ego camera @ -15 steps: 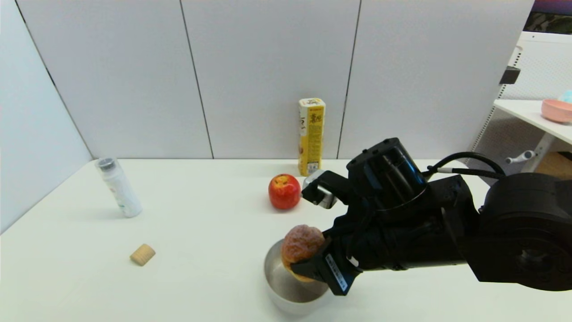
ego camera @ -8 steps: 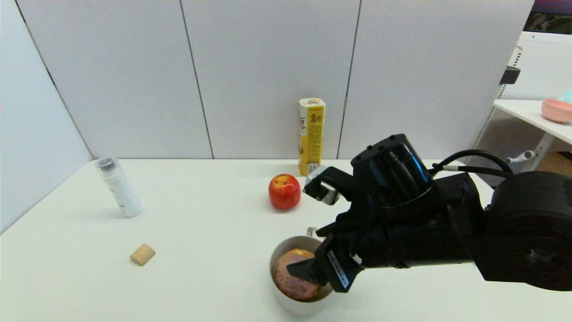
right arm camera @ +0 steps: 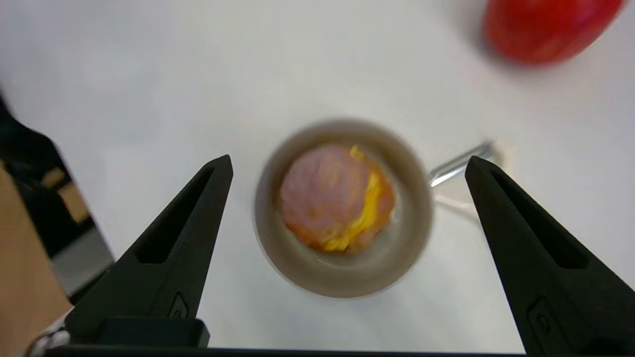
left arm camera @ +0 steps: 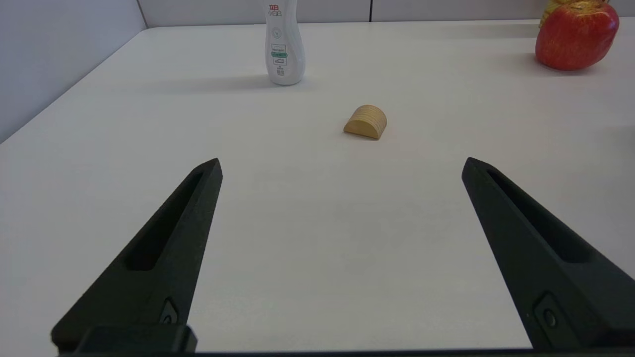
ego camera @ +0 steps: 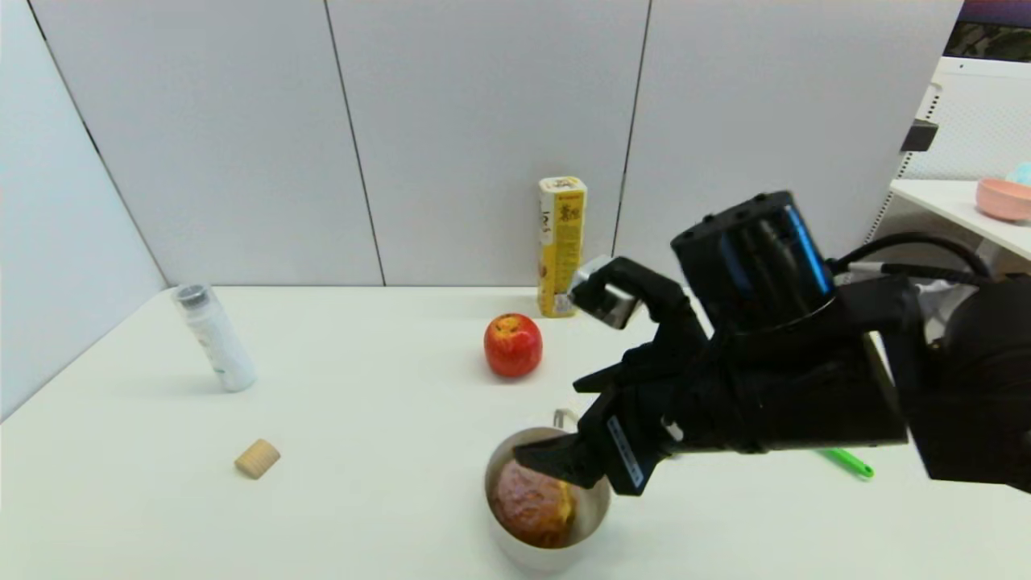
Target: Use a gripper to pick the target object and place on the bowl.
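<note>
Bun in the bowl, right gripper spread wide above it.

Head view: one bun lies inside one grey-white bowl near the front of the white table; the right gripper hangs just above the bowl, holding nothing. Also on the table are one red apple, one yellow carton by the grey panel wall, one white bottle, one small wooden piece and one green item. A pink bowl sits on a side shelf. Left wrist view: the left gripper hovers low over bare table, fingers wide apart, facing the wooden piece, bottle and apple. Right wrist view: two fingers straddle the bowl without touching it; the bun shows yellow filling.
</note>
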You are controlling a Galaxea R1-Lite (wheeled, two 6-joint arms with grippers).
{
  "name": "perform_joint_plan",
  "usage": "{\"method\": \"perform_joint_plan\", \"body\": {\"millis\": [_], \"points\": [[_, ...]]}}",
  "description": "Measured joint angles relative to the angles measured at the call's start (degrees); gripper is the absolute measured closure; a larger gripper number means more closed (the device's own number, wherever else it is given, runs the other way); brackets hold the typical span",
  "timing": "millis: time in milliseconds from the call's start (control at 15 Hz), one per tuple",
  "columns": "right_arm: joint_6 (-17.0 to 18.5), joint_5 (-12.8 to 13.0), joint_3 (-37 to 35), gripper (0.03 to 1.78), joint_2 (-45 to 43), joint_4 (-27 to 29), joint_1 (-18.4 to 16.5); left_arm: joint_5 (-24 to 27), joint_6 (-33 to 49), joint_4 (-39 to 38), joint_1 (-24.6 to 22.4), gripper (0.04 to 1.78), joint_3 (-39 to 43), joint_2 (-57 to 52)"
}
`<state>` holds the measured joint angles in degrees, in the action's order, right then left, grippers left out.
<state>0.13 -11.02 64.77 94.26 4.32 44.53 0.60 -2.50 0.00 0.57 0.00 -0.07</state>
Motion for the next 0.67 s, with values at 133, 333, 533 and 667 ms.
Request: {"method": "perform_joint_plan", "body": {"millis": [133,333,533,667], "points": [[-0.2,-4.4,2.1,0.16,-3.0,0.0,-4.7,0.0,0.0,0.0,0.0,0.11,0.0,0.0],[-0.4,-12.2,5.5,0.14,-8.2,0.5,-15.0,0.0,0.0,0.0,0.0,0.11,0.0,0.0],[-0.2,-18.3,6.4,0.13,-15.8,1.0,-26.7,0.0,0.0,0.0,0.0,0.11,0.0,0.0],[-0.1,-19.5,3.8,0.12,-22.2,1.3,-33.0,0.0,0.0,0.0,0.0,0.11,0.0,0.0]]}}
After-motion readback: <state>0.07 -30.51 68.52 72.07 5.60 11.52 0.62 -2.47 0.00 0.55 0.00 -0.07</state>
